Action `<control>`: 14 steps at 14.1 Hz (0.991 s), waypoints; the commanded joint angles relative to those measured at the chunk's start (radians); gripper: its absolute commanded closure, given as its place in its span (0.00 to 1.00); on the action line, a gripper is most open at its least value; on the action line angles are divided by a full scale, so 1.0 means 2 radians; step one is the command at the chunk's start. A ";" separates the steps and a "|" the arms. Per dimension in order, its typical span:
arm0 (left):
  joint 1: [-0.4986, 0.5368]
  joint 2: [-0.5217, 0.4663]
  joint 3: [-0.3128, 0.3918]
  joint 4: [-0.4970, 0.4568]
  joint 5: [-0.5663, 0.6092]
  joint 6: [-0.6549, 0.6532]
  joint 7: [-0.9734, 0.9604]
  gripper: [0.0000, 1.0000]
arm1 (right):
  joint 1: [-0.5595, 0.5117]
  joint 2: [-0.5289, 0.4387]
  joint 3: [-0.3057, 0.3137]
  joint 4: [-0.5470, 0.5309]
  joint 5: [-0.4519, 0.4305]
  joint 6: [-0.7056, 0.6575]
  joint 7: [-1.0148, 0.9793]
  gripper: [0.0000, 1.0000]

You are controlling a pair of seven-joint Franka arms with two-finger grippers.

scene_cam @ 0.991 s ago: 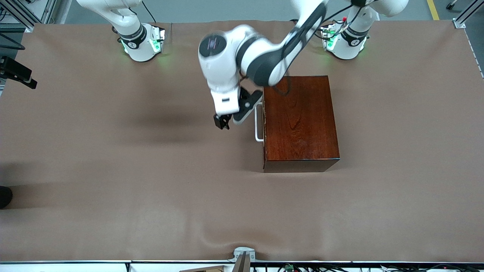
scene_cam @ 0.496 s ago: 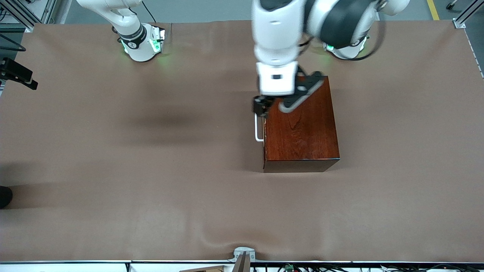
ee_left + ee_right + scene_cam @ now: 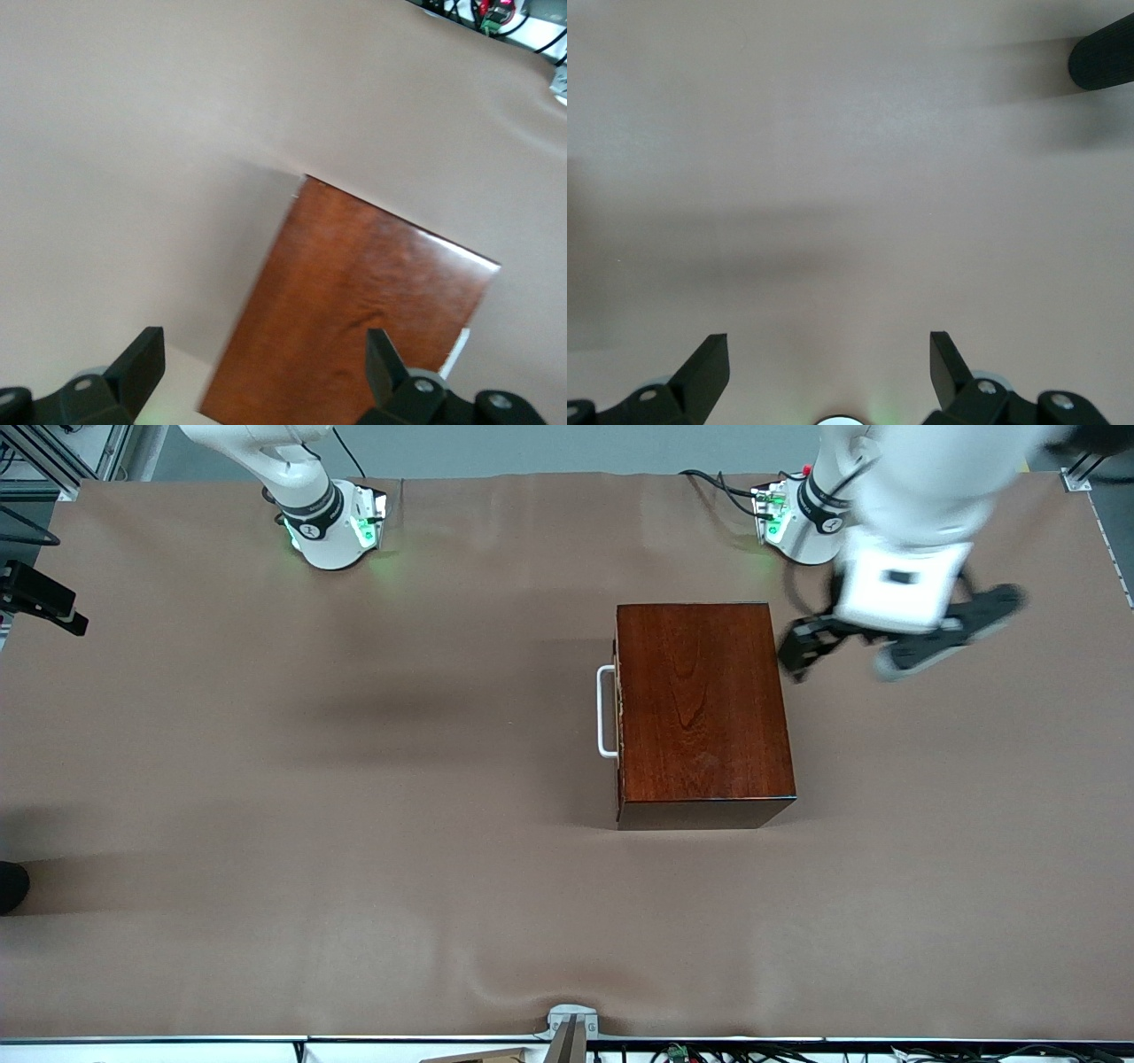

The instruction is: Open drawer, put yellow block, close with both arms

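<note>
The left gripper (image 3: 802, 651) hangs in the air over the brown table (image 3: 354, 779), just beside the box (image 3: 700, 708) at its 2 o'clock. Its fingers (image 3: 142, 363) are wide apart and hold nothing. The right gripper (image 3: 828, 367) waits up high, wide apart too. The drawer (image 3: 617, 717) is shut, its white handle (image 3: 604, 710) at 9 o'clock. No yellow block shows.

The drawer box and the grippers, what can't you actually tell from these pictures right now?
- Yellow block: in no view. Whether it lies inside the drawer cannot be seen; the shut mahogany box hides the inside.
- Right gripper: partly in the front view, cut off at its left edge; its wrist view shows it open over bare table.
- Left gripper: motion-blurred in the front view, beside the box; its wrist view shows it open.
</note>
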 commanded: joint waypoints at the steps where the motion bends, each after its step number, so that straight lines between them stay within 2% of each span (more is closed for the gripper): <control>1: 0.044 -0.052 -0.006 -0.066 -0.008 0.005 0.091 0.00 | -0.004 -0.002 0.003 0.000 -0.006 -0.004 -0.005 0.00; 7: 0.155 -0.107 -0.024 -0.130 -0.007 0.009 0.320 0.00 | -0.005 -0.002 0.003 0.000 -0.006 -0.004 -0.005 0.00; 9: 0.178 -0.132 -0.032 -0.162 -0.008 0.018 0.354 0.00 | -0.005 -0.002 0.002 0.000 -0.006 -0.004 -0.005 0.00; 11: 0.211 -0.165 -0.061 -0.202 -0.008 0.041 0.361 0.00 | -0.005 -0.002 0.002 0.000 -0.006 -0.004 -0.005 0.00; 12: 0.224 -0.169 -0.078 -0.205 -0.008 0.041 0.360 0.00 | -0.005 -0.002 0.002 0.000 -0.006 -0.004 -0.005 0.00; 14: 0.229 -0.169 -0.086 -0.197 -0.012 0.037 0.356 0.00 | -0.005 -0.002 0.002 0.000 -0.006 -0.004 -0.005 0.00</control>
